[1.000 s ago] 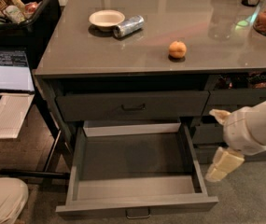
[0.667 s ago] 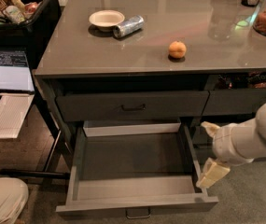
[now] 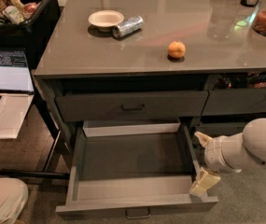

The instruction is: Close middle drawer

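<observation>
The middle drawer [image 3: 123, 203] is pulled far out below the counter, showing its deep empty grey inside and a small bar handle [image 3: 137, 213] on its front. My gripper [image 3: 203, 160] is at the drawer's right side, near the front corner. Its cream fingers are spread apart and hold nothing. The lower fingertip [image 3: 204, 181] lies against the top of the drawer's right front corner; the upper one [image 3: 201, 137] stands beside the right wall. The white arm [image 3: 249, 148] reaches in from the right.
The drawer above [image 3: 132, 105] is shut. On the counter [image 3: 76, 55] sit a white bowl [image 3: 105, 19], a can [image 3: 127, 26] and an orange [image 3: 176, 49]. Narrower drawers [image 3: 242, 101] are at the right. A laptop [image 3: 4, 83] and black bin [image 3: 16, 8] stand at the left.
My arm has moved left and down, bringing the gripper from right of the drawer onto its right front corner. The drawer has not visibly moved.
</observation>
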